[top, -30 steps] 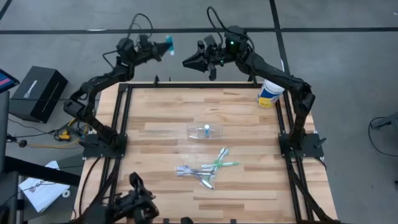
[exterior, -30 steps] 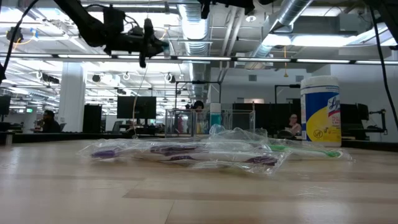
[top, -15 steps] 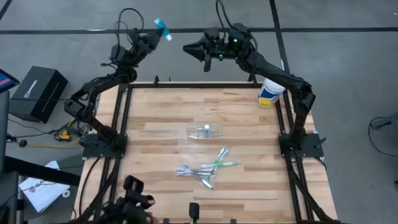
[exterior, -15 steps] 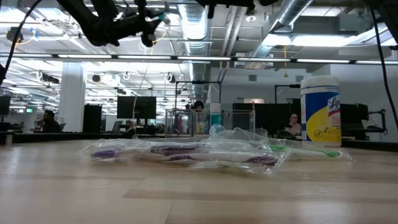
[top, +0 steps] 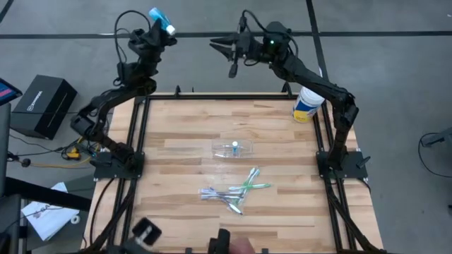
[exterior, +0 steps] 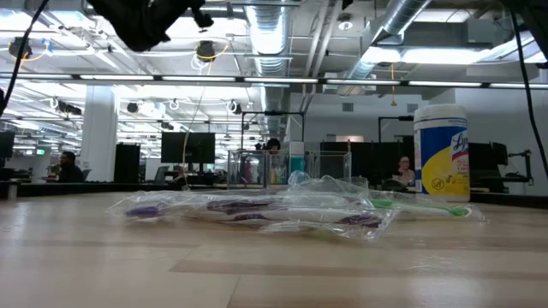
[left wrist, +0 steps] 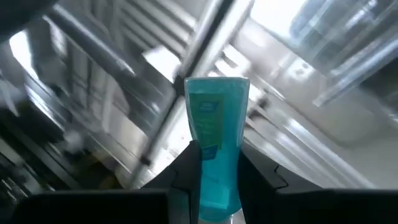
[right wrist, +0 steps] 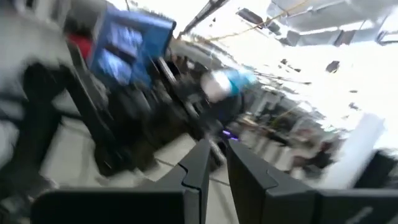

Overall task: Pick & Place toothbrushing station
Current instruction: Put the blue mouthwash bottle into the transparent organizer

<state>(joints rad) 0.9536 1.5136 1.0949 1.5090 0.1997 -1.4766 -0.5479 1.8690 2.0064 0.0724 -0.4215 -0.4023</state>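
Blue, white-capped, the tube (left wrist: 216,143) is sitting pinched in the left gripper (top: 152,28), raised beyond the table's (top: 176,212) far edge. Opposite it, the right gripper (top: 229,49) is hanging nearly shut, holding nothing. Well below both, holder (top: 234,148) and brushes (top: 236,190) are resting; a canister (top: 306,104) is standing aside.

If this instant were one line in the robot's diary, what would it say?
left gripper: raised beyond table's far edge, shut on blue tube | right gripper: raised opposite, shut, empty | clear holder, toothbrushes: on table

Holder (top: 234,148) behind toothbrushes (top: 236,190), canister (top: 306,104) right-rear.
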